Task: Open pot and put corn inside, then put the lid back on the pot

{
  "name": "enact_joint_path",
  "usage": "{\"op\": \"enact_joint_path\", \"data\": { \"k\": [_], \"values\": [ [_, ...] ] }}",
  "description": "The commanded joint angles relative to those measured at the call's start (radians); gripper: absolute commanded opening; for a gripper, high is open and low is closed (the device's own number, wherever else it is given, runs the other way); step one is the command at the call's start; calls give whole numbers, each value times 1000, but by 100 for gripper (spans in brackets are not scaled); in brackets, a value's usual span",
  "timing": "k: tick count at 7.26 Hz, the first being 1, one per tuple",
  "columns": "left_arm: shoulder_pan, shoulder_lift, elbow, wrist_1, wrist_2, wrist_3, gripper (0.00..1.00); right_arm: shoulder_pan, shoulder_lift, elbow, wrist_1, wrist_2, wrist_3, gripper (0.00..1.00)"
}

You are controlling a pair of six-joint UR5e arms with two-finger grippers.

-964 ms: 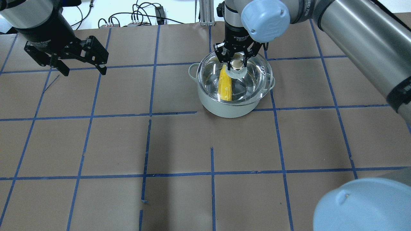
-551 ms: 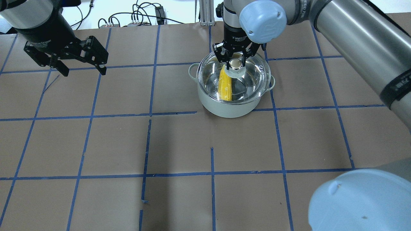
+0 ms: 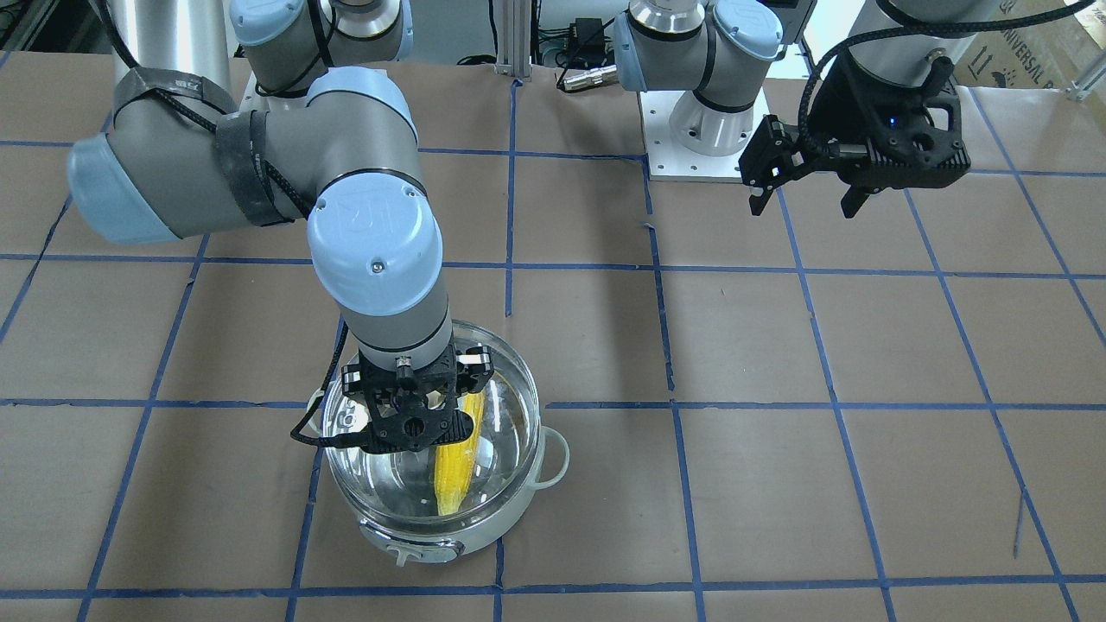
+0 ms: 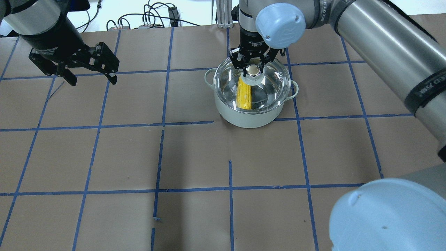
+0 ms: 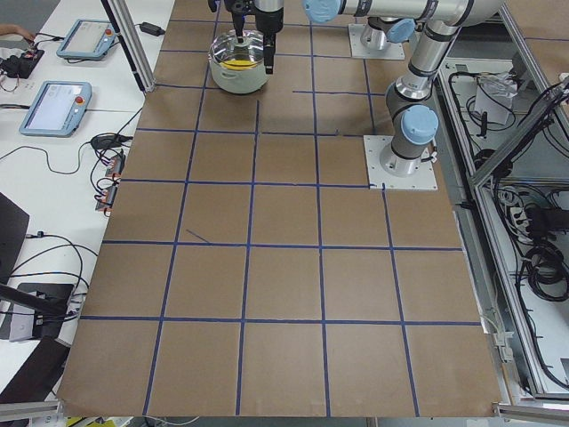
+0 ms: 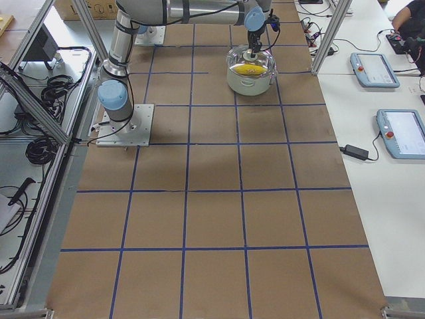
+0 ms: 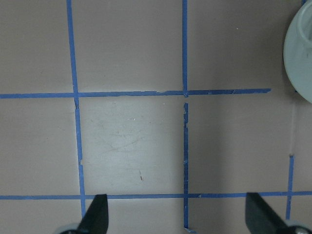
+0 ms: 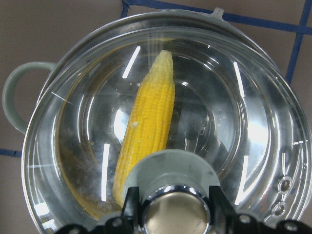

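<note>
Lid (image 4: 273,83) (corn (image 4: 244,93) beneath) being lowered onto pot (image 4: 244,119), right pincer (image 4: 253,70) gripping its knob (image 8: 170,171); left pincer (image 4: 93,81) spread.

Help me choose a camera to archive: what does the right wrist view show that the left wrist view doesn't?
Only the right wrist view: the corn lying inside under the glass lid, whose knob sits between the fingers of the right gripper, plus a loop handle of the pot. Only the left wrist view: the left gripper, fingers wide apart above the table. Both: the pot (just an edge sliver in the left wrist view) and the brown, blue-taped table surface.
</note>
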Motion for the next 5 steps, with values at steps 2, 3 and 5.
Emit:
{"op": "enact_joint_path", "data": {
  "k": [2,3,5],
  "values": [
    [-1,1,-8,2,-1,1,100,2,19,-20,-7,0,2,33],
    [-1,1,-8,2,-2,1,100,2,23,-28,-6,0,2,33],
    [-1,2,-10,2,-2,1,100,2,27,-28,-7,0,2,34]
  ]
}}
